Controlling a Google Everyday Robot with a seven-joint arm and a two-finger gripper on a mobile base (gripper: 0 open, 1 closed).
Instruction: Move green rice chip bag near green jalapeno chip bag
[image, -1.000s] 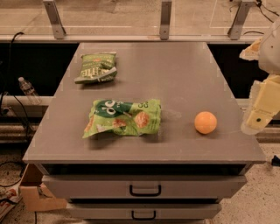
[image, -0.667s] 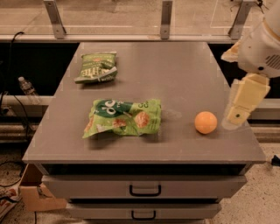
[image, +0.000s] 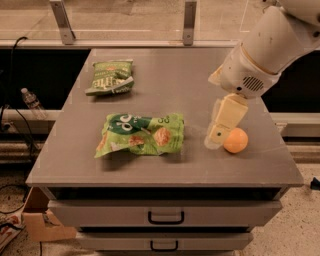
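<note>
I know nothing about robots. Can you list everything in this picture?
large crinkled bright-green rice chip bag: one, light green with orange pictures, table's middle front.
small olive-green jalapeno chip bag: one, dark green, table's far left.
round orange ball or fruit: one, orange, table's front right.
grey table with drawers: one, grey, centre.
clear plastic bottle: one, clear, left of the table.
cardboard box: one, brown, floor, lower left.
white robot arm: one, white, upper right.
gripper: one, cream, just image-left of the orange ball.
</note>
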